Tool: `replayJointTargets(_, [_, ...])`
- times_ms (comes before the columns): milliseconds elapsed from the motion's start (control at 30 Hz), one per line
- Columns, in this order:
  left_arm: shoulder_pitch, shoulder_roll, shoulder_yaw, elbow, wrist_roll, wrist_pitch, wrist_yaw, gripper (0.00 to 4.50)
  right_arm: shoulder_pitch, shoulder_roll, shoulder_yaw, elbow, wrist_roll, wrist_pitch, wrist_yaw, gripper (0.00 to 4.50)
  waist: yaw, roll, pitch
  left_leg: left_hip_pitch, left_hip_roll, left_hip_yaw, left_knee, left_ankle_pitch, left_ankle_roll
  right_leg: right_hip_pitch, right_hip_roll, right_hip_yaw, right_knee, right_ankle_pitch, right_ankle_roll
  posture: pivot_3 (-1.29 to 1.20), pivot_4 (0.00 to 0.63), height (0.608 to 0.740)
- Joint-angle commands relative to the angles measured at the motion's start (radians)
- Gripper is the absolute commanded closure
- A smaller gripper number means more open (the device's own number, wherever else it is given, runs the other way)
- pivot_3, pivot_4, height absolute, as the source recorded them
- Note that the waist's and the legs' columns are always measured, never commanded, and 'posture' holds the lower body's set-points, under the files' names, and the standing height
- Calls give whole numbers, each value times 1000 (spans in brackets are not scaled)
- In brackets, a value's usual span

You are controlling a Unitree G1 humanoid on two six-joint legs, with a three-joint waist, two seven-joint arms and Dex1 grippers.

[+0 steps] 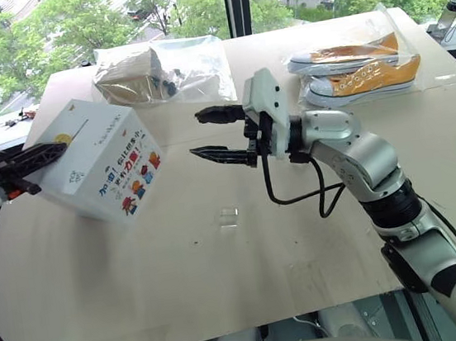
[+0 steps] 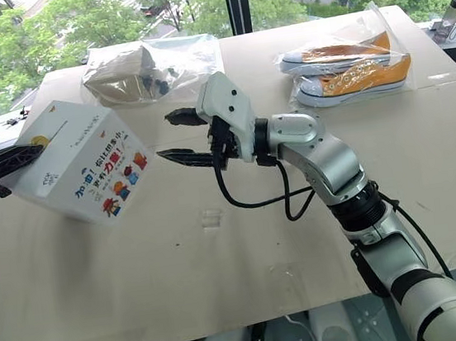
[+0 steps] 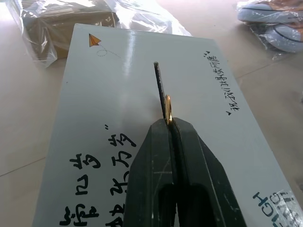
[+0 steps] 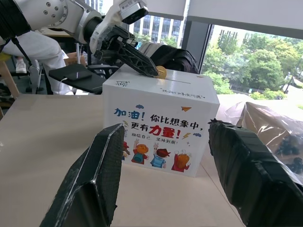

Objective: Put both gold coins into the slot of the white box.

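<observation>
Coin-holding is done by the left gripper (image 3: 169, 124), whose two black fingers are pressed together on one gold coin (image 3: 168, 108). The coin is pinched on edge at the fingertips, with most of its disc projecting beyond them. It is held directly over the slot (image 3: 159, 82), in line with the dark slit and at the end nearest the gripper; whether its rim has entered the slit cannot be told. The slot runs across the top face of the white box (image 1: 97, 157), beside a line of small handwriting. The box stands on the table (image 1: 225, 279) at the robot's left, with the cartoon figures and lettering on its side turned toward the right gripper (image 1: 207, 133). That gripper is held level above the table, just to the right of the box and apart from it, pointing at the printed side. Its fingers are spread wide and nothing is held between them. A small clear piece (image 1: 228, 215) lies on the table below it.
</observation>
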Motion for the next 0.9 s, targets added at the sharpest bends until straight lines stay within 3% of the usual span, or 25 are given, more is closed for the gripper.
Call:
replayJointTargets(33, [12,-11,-23,-23,8,23,12,4500,-15,7,-10,-28,0,-16,-1,1467,0,0,0,0,0,0,0,0,0,0,0,0,0,0,0,0,150,736])
replayJointTargets(367, [23,-26,-47,-67,28,36,62,4500,-11,13,-12,-28,-6,-22,-1,1467,1,0,0,1,0,0,0,0,0,2,0,0,2,0,0,0,150,736])
replayJointTargets(600, [20,-34,-44,-89,25,69,91,1940,-9,12,-11,-31,-6,-17,1,1420,0,0,-1,3,0,1,0,0,0,2,0,1,5,0,0,0,150,736])
replayJointTargets(700, [16,-39,-41,-82,32,61,107,413,-10,12,-11,-29,-6,-18,2,1420,-2,0,-1,4,0,1,0,0,-1,2,0,2,7,0,0,0,150,736])
replayJointTargets(900, [7,-35,-14,-61,30,45,118,413,-9,10,-13,-29,-7,-18,1,1420,-9,0,-1,5,0,3,1,1,-2,0,0,4,12,0,0,0,150,736])
